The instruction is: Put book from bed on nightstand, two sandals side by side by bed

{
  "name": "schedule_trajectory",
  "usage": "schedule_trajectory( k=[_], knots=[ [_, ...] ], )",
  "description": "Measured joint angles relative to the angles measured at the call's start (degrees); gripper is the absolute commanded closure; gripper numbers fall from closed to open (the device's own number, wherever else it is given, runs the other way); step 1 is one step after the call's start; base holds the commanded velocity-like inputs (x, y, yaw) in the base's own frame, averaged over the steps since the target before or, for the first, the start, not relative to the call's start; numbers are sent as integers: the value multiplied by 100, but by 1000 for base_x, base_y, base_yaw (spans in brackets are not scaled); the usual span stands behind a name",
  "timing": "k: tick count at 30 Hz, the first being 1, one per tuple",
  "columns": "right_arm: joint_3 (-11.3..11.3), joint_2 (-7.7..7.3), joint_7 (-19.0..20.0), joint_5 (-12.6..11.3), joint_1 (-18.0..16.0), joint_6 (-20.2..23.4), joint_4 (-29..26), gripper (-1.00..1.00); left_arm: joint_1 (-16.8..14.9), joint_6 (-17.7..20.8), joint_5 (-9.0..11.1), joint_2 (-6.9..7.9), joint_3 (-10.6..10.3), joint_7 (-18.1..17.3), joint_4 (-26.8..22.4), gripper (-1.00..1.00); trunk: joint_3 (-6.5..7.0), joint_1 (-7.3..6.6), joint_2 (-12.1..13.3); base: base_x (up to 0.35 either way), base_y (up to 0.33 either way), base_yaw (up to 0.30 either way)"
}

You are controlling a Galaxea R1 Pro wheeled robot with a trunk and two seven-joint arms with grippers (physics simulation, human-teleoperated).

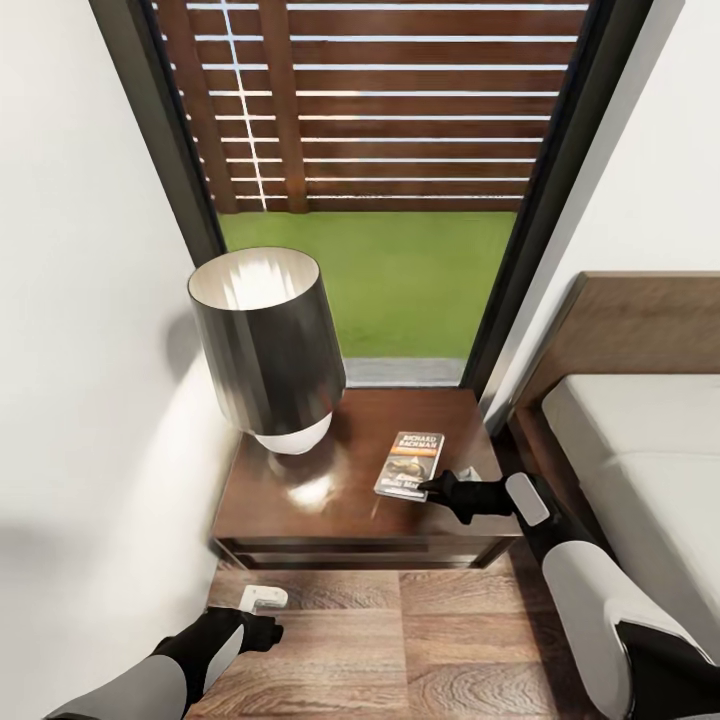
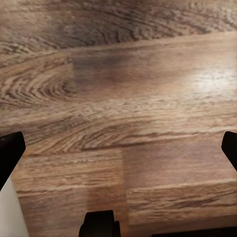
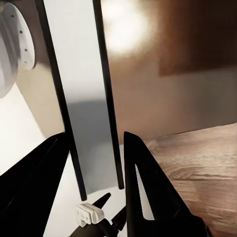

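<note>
The book (image 1: 410,464), dark-covered with white lettering and an orange band, is held above the right part of the nightstand (image 1: 330,505). My right gripper (image 1: 432,488) is at the book's near corner, shut on it. In the right wrist view the book (image 3: 91,113) runs edge-on between the two black fingers (image 3: 148,187), which touch both covers. Low at the left, my left gripper (image 1: 272,630) hangs open over the wood floor (image 2: 123,98), holding nothing. The bed (image 1: 640,450), with its grey mattress and brown headboard, is at the right. The sandals are out of view.
A lamp (image 1: 268,345) with a dark shade stands on the nightstand's left half. White wall is close on the left. The tall dark-framed window (image 1: 380,200) is behind. Nothing lies on the floor before the nightstand.
</note>
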Motion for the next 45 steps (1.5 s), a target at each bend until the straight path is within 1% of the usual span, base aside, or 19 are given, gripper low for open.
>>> schedule_trajectory(
  k=[9, 15, 20, 32, 40, 45],
  knots=[
    [0, 30, -88, 14, -47, -1, 7, 100, 0, 0, 0, 0, 0, -6, 0, -100, -162, 198, -361, 0, 0, 0],
    [0, 110, -245, -5, -70, 0, 9, 100, 0, 0, 0, 1, 0, -6, 0, -100, -162, 198, -362, 0, 0, 0],
    [-4, 151, -302, -7, -82, 0, 9, 100, 0, 0, 0, 2, 0, -5, 0, -100, -162, 198, -362, 0, 0, 0],
    [-9, 177, -349, -1, -100, 0, 9, 100, 0, 0, 0, 6, 0, -7, 0, -100, -162, 198, -362, 0, 0, 0],
    [-8, 179, -356, 9, -102, -2, 9, 100, 0, 0, 0, 8, 0, -6, 0, -100, -305, 374, -682, 0, 0, 0],
    [-9, 180, -384, 2, -102, -3, 9, 100, 0, 0, 0, 4, 0, -4, 0, -100, -306, 374, -683, 0, 0, 0]
  ],
)
